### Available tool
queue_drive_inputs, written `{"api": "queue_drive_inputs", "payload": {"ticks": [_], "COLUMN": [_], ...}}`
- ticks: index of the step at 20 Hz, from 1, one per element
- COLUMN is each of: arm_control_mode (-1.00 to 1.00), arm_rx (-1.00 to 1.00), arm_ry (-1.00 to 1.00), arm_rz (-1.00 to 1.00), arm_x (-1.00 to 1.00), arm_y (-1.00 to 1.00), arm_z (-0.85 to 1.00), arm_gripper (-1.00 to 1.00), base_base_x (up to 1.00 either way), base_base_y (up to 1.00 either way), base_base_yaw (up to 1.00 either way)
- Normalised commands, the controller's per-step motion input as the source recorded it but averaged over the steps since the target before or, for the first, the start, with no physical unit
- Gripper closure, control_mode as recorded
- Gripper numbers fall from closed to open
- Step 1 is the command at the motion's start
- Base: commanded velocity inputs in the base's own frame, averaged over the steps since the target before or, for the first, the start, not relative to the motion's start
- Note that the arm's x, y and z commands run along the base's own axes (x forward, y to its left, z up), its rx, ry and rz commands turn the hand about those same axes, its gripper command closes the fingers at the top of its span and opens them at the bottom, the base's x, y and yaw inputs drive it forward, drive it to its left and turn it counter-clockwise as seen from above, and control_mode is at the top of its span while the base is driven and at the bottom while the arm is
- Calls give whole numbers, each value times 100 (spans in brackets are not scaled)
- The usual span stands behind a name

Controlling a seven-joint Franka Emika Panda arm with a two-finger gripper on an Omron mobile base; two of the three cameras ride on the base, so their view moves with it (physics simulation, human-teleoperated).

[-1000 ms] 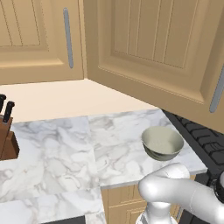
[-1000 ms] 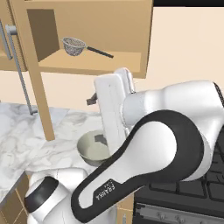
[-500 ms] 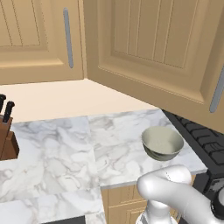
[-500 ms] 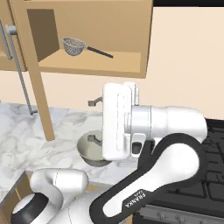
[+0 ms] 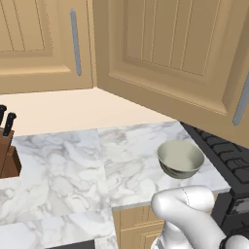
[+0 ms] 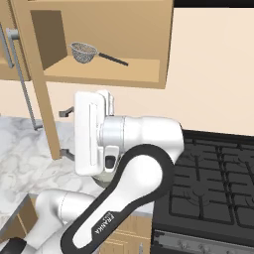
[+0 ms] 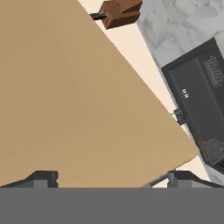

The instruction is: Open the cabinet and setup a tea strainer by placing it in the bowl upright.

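The cabinet stands open, its panelled door swung out over the counter. On its wooden shelf lies the tea strainer, its thin dark handle pointing right. The bowl sits empty on the marble counter near the stove. My gripper is open with nothing between its fingers, pointing left at the edge of the open door, below the shelf. In the hand view the tan door lies close ahead, with the fingertips spread wide at the bottom.
A brown knife block stands at the counter's left end. A black stove lies to the right of the counter. A second wall cabinet with a grey bar handle stays shut at left. The door's grey handle hangs left of my gripper.
The hand has swung left toward the open door's edge while the forearm turned. The door, strainer and bowl have not moved.
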Motion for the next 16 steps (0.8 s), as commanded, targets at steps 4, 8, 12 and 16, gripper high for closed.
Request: {"api": "queue_drive_inputs", "payload": {"ticks": [4,8,12,16], "arm_control_mode": [-100,-100,-100,-100], "arm_rx": [0,0,0,-4], "arm_ry": [-10,-14,-15,-11], "arm_rz": [0,0,0,-4], "arm_x": [0,0,-1,-5], "arm_y": [77,78,87,98], "arm_z": [9,41,41,11], "arm_gripper": [-100,-100,-100,-100], "base_base_x": [0,0,0,0], "base_base_y": [0,0,0,0], "base_base_yaw": [0,0,0,0]}}
